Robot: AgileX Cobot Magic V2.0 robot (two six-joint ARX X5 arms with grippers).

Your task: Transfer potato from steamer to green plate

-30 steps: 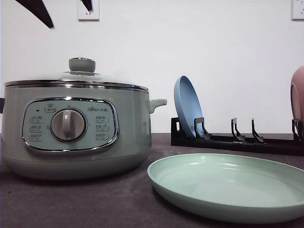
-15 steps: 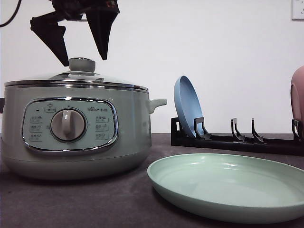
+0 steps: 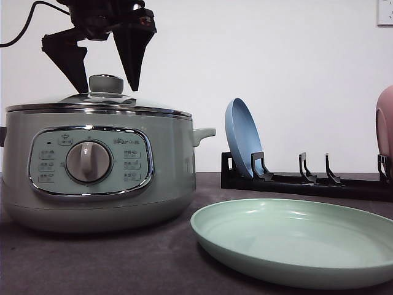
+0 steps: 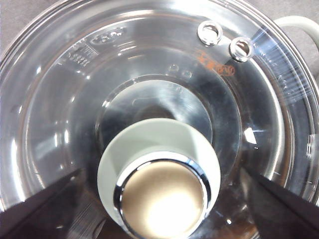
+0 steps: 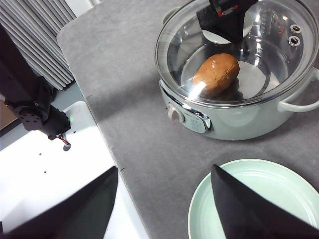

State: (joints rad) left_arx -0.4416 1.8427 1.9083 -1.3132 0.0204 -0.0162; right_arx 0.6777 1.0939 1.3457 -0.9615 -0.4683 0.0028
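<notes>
light was bright and even; glare flared on the glass lid [image 5: 239, 55], and the knob [image 4: 162, 191] was blurred and washed out.

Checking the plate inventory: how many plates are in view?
3: the green plate lying flat on the table, a blue plate upright in the rack, a pink plate at the right edge. Others may be off-frame.

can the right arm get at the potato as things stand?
Probably not. The potato sits inside the steamer under its closed glass lid; the left gripper, jaws open, is at the lid knob.
</notes>
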